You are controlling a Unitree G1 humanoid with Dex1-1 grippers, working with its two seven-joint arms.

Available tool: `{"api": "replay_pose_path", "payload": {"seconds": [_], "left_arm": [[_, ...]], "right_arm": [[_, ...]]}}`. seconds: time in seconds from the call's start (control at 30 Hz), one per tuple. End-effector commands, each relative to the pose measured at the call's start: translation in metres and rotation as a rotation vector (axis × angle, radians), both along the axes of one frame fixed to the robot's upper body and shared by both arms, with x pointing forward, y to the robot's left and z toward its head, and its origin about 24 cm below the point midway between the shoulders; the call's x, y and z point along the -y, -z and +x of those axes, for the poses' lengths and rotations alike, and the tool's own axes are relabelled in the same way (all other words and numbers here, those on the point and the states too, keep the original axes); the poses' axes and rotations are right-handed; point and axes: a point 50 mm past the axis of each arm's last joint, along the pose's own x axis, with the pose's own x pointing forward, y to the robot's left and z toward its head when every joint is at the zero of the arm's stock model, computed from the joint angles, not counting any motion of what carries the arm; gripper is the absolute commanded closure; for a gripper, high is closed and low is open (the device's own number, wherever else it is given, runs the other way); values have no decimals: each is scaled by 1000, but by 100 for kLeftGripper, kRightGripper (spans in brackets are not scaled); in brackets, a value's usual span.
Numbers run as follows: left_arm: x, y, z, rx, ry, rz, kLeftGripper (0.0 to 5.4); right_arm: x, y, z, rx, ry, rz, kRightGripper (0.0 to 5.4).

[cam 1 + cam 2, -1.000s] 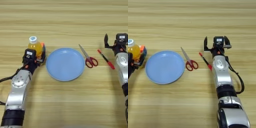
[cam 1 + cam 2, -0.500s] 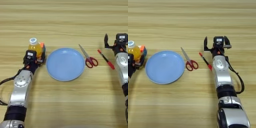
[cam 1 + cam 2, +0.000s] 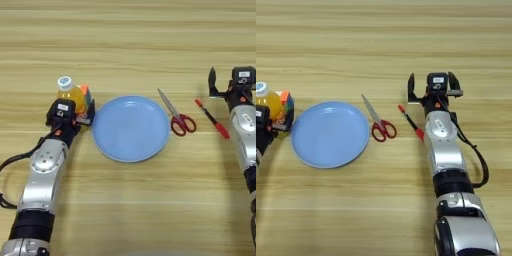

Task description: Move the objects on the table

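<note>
Standing at the table's left side, the orange bottle with its white cap sits touching the puzzle cube, both just left of the blue plate; the left gripper is at the bottle, though whether its fingers clasp it cannot be told. The pen lies beside the red-handled scissors; the right gripper rests just right of the pen, fingers spread apart, holding nothing. Judged from this layout, the plate is bare and the bottle appears slightly moved; nearly all the work seems left.

Left hand extends forward at left, finger state unclear. Right hand rests forward, fingers spread.
</note>
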Motion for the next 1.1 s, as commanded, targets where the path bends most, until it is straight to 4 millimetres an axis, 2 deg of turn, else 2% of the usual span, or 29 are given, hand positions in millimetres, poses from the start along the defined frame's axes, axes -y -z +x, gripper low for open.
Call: {"api": "replay_pose_path", "payload": {"seconds": [0.03, 0.13, 0.23, 0.5, 0.7, 0.93, 1.1], "left_arm": [[1, -2, -1, -1, 0, 1, 54], [1, -6, 0, 19, -5, -7, 17], [3, -15, 1, 66, 1, -42, 2], [7, -43, 2, 221, 47, -163, 2], [6, -62, 2, 315, 92, -192, 2], [-11, -92, 0, 466, 53, -207, 2], [-26, -100, 2, 498, -9, -173, 2]], "right_arm": [[0, -6, 4, 8, -6, -14, 0], [0, -6, 4, 8, -7, -14, 0], [0, -5, 4, 6, -8, -15, 0], [-1, -5, 4, 5, -11, -18, 0], [-1, -5, 4, 4, -12, -20, 0], [-1, -4, 4, 2, -14, -22, 0], [-1, -4, 3, 2, -14, -23, 0]]}}
